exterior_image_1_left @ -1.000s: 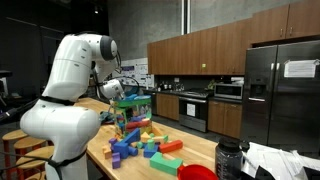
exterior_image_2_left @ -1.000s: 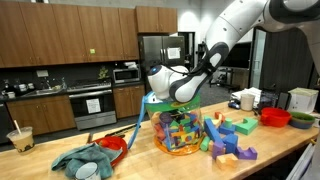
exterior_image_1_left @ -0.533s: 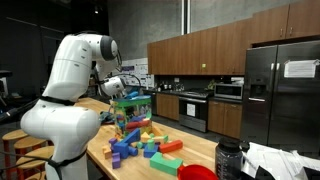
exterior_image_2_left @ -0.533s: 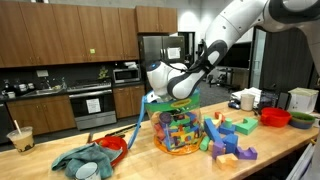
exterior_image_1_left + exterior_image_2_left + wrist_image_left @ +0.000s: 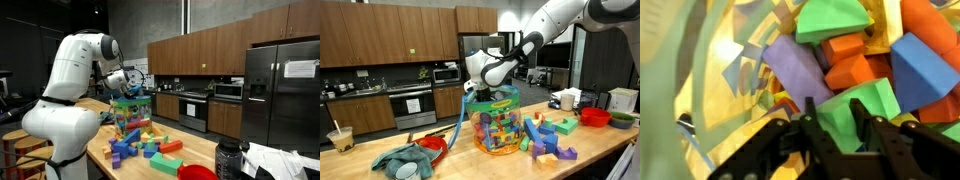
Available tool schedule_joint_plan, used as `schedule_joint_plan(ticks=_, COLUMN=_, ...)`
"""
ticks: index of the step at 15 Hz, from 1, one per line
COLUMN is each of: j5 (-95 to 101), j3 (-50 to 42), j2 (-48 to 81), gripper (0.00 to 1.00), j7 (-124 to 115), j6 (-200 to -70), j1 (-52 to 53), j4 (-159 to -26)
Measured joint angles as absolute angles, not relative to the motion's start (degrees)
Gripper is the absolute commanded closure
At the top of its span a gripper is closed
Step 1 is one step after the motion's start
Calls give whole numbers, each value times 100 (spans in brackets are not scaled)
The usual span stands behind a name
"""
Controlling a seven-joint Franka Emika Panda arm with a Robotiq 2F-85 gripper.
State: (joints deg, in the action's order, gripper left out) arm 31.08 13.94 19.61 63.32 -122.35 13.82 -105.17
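1. looking down through your wrist view, the gripper [image 5: 833, 108] reaches down into the clear bag of foam blocks [image 5: 715, 80], with its fingers [image 5: 812, 120] partly open.
2. the bag's plastic is not nipped between them.
3. held between the fingertips is a green block [image 5: 868, 100], with a purple block [image 5: 798, 72] and an orange block [image 5: 852, 72] beside it.
4. in both exterior views the bag [image 5: 495, 125] [image 5: 130, 112] stands upright on the wooden counter [image 5: 460, 165], and your gripper [image 5: 472, 88] is at its top rim.
5. loose blocks [image 5: 550, 138] lie on the counter just beside the bag.
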Motion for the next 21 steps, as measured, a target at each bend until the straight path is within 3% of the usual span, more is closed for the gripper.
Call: schedule_joint_plan(ticks=21, j5=3837, j3=1073, j2=1326, gripper=87, j7=6927, j6=-10739, j1=1314, j4=-9229)
